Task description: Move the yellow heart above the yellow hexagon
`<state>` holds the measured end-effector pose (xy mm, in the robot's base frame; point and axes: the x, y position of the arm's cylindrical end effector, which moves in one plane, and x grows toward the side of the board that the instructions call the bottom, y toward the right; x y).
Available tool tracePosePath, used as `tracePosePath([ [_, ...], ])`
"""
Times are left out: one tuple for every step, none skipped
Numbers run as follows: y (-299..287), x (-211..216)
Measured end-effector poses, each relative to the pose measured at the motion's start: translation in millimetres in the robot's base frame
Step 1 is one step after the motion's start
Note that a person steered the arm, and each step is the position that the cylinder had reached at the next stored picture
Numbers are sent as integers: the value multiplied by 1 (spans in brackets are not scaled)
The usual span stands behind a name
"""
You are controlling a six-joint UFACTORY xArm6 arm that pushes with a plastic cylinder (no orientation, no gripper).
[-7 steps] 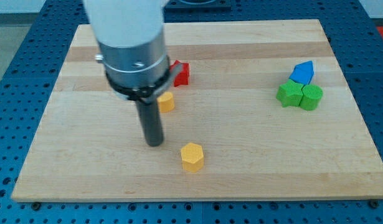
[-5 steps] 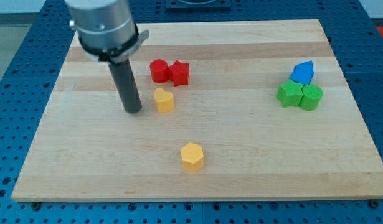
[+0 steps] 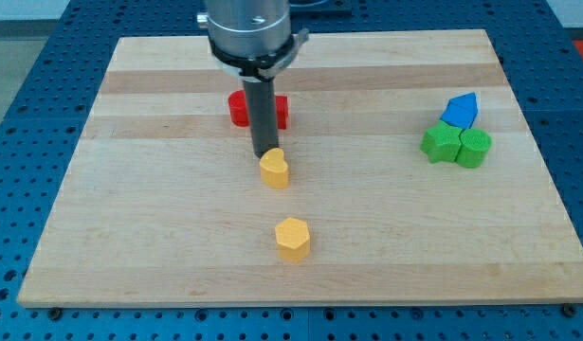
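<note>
My tip (image 3: 266, 153), a bare rod with no gripper, is low, just behind the yellow heart (image 3: 274, 170), which sits right above the yellow hexagon (image 3: 292, 238).

text: none legible | labels: none | numbers: none | surfaces checked: board, blocks, arm housing

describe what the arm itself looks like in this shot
A straight dark grey rod ending in my tip, hanging from a wider cylindrical metal collar with a dark band and small side lugs. Only the arm's lowest part is in frame. No jaws, cables or markings show.
</note>
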<state>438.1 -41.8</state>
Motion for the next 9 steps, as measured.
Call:
tracePosePath([
  [10,20],
  [17,38],
  [26,47],
  [31,50],
  [34,58],
  [36,62],
  [60,56],
  [108,55],
  [167,55],
])
